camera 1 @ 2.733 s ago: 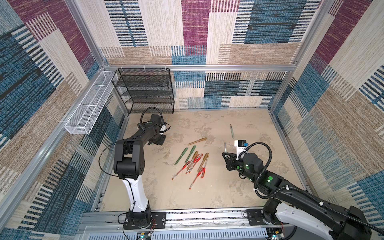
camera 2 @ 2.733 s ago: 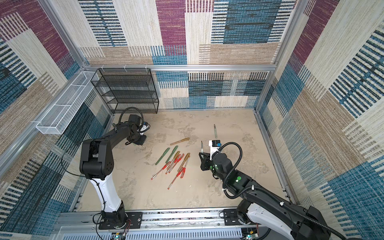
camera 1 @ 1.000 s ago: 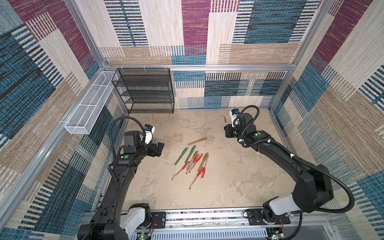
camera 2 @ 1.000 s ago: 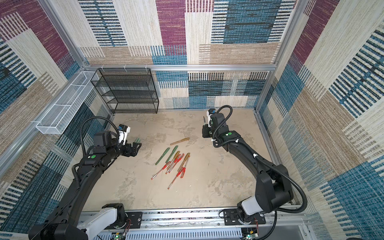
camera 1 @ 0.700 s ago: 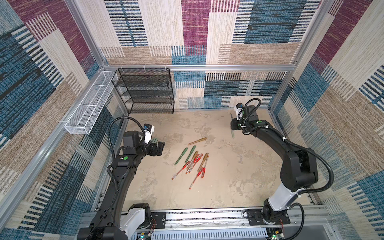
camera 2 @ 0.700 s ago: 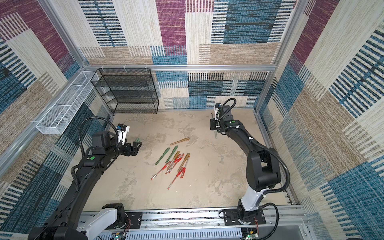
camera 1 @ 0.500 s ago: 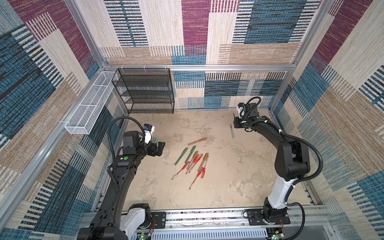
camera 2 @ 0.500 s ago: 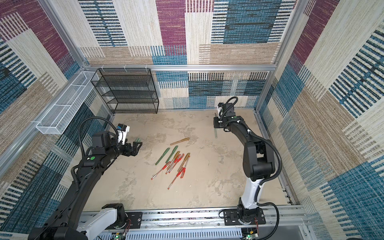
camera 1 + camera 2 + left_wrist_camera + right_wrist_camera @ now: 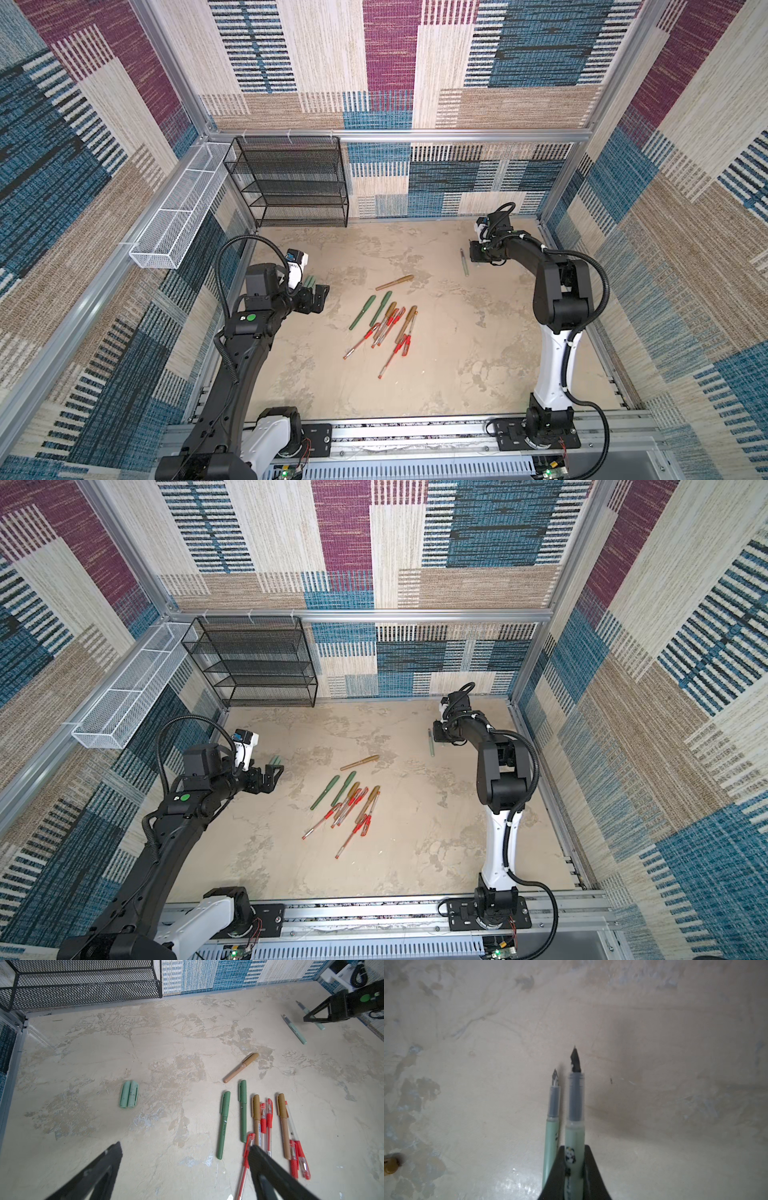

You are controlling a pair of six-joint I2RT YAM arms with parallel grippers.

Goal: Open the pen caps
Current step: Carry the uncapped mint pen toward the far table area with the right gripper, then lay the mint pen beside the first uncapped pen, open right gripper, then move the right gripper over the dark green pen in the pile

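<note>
A beige, mottled table [image 9: 457,374] fills the floor of a cell walled in patchwork carpet, seen in both top views. At the upper left of the table, a black mesh shelf rack [image 9: 291,183] stands against the back wall. A white wire basket [image 9: 178,216] hangs on the side rail beside it. Nothing shows in either, so they seem to play no part in this job.

Your left arm reaches in from the lower left. The left gripper [image 9: 322,296] hangs over the table, jaws spread wide with nothing between them. Just beside it, two mint caps [image 9: 308,281] lie side by side, touching and already off their pens. This looks like your spot for removed caps.

Your right arm stretches to the upper right of the table. There the right gripper [image 9: 473,257] is clamped on an uncapped mint barrel [image 9: 575,1126] with its nib bare. The barrel is held low, parallel to a second mint barrel [image 9: 552,1118] that lies on the table just beside it. I judge you are about to lay it down with its twin, well apart from the caps.

At the centre, the pen cluster [image 9: 386,328] lies overlapped: dark green, gold-brown and red pens. One more gold-brown pen [image 9: 394,282] lies alone just above the cluster.

The pen caps left to open are here: dark green caps [image 9: 226,1103], gold-brown caps [image 9: 256,1108] and red caps [image 9: 269,1111]. All appear to be on their pens.
</note>
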